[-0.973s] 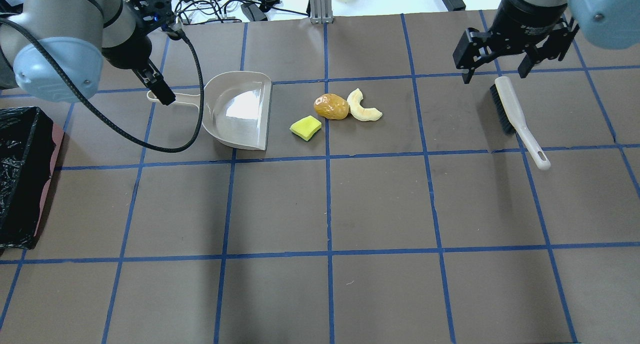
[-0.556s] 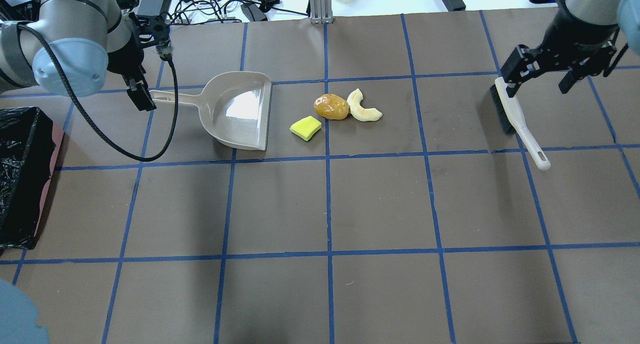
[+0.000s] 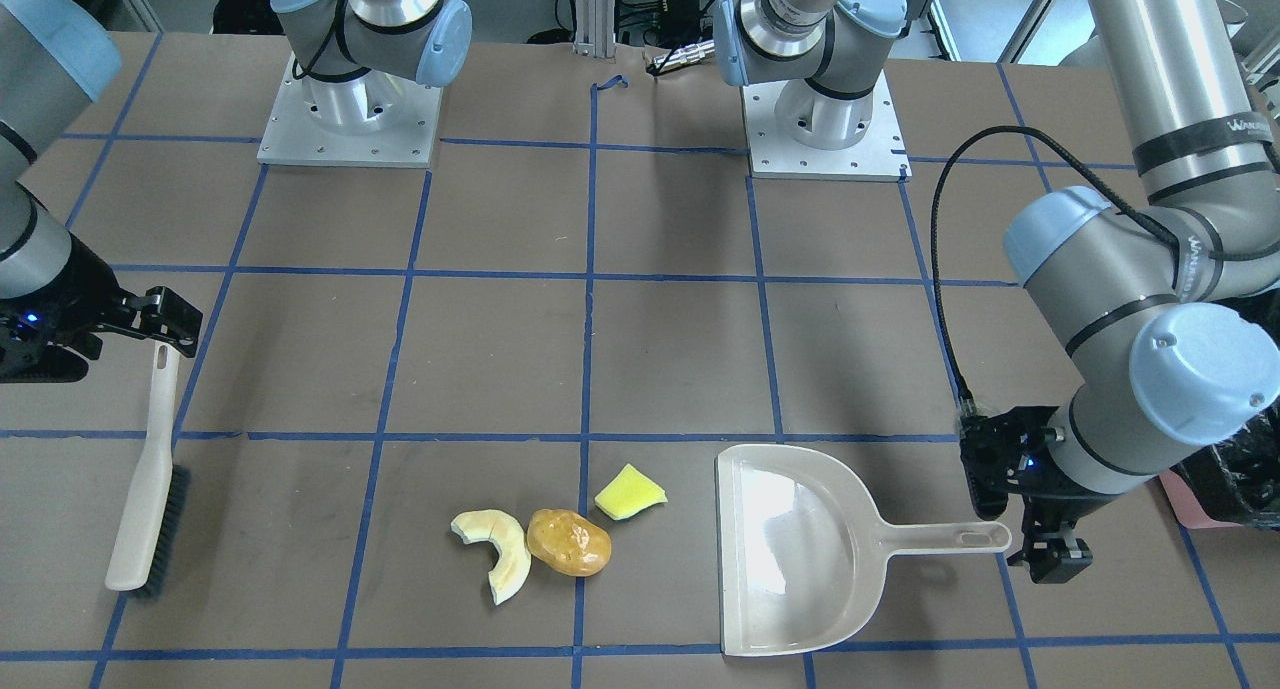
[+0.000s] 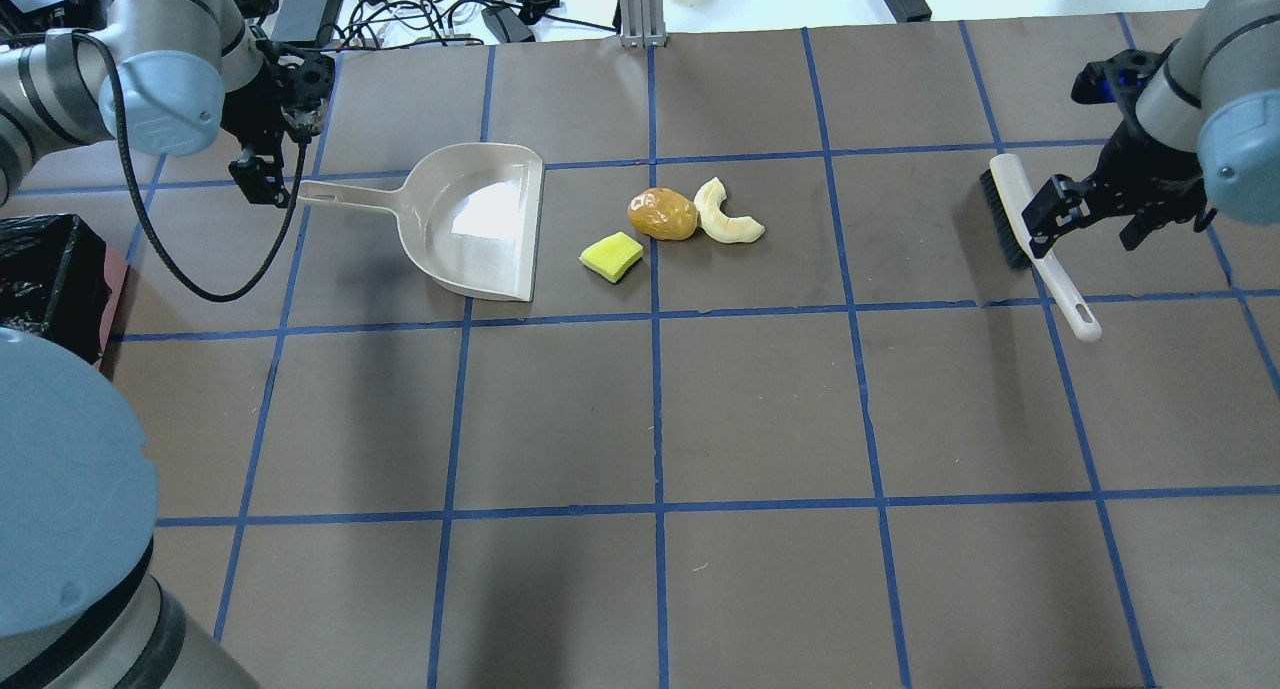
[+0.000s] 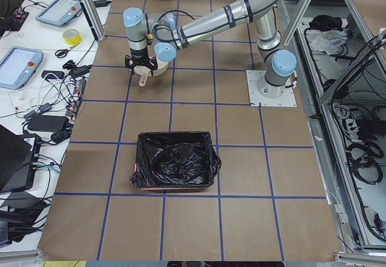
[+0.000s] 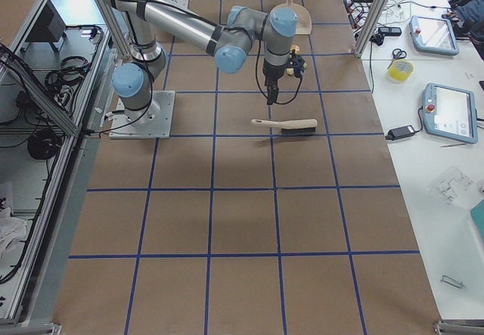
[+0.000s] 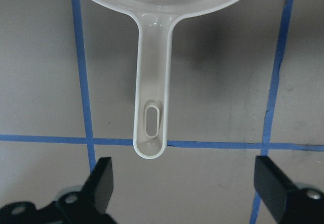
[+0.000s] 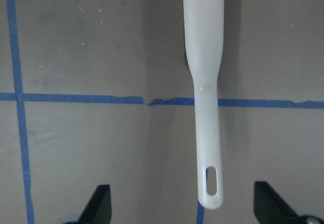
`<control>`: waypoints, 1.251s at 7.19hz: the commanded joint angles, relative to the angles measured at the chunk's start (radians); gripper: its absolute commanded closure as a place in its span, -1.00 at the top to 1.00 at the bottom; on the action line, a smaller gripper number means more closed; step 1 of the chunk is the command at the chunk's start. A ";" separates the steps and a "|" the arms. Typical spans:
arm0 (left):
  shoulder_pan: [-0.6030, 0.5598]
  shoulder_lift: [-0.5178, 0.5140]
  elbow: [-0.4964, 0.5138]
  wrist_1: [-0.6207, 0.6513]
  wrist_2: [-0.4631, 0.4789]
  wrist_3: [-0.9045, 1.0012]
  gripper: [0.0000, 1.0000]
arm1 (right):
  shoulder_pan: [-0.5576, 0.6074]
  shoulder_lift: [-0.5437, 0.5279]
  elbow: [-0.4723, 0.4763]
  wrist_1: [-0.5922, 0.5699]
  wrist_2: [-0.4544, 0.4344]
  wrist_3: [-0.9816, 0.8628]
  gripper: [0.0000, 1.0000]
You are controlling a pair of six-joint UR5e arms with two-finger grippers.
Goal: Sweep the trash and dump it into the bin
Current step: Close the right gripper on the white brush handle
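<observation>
The trash lies together mid-table: a cream rind slice (image 4: pixel 728 215) (image 3: pixel 497 554), an amber potato-like lump (image 4: pixel 662 213) (image 3: pixel 568 542) and a yellow-green sponge wedge (image 4: pixel 611 256) (image 3: pixel 629 493). A beige dustpan (image 4: pixel 480 219) (image 3: pixel 790 549) lies left of them, mouth toward them. My left gripper (image 4: pixel 275 159) (image 7: pixel 187 188) hangs open over the end of its handle (image 7: pixel 152 107). A brush (image 4: pixel 1035 244) (image 8: pixel 205 82) lies at the right. My right gripper (image 4: pixel 1092 221) (image 8: pixel 186 204) is open above its handle. The pink bin (image 5: pixel 175 161) with its black bag stands at the far left (image 4: pixel 45 269).
The brown table (image 4: pixel 760 409) has a blue tape grid. My left arm's elbow (image 4: pixel 60 509) covers the near left corner in the overhead view. Cables and devices lie beyond the far edge (image 4: pixel 480 9). Both arm bases (image 3: pixel 345 109) stand on the robot's side.
My left gripper has moved left along the dustpan handle to its end. My right gripper has moved right and nearer, from the brush head to over its handle. Nothing on the table moved.
</observation>
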 commanded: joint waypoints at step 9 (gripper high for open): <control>-0.018 -0.085 -0.001 -0.012 -0.036 -0.064 0.48 | -0.055 0.109 0.087 -0.115 -0.093 -0.047 0.52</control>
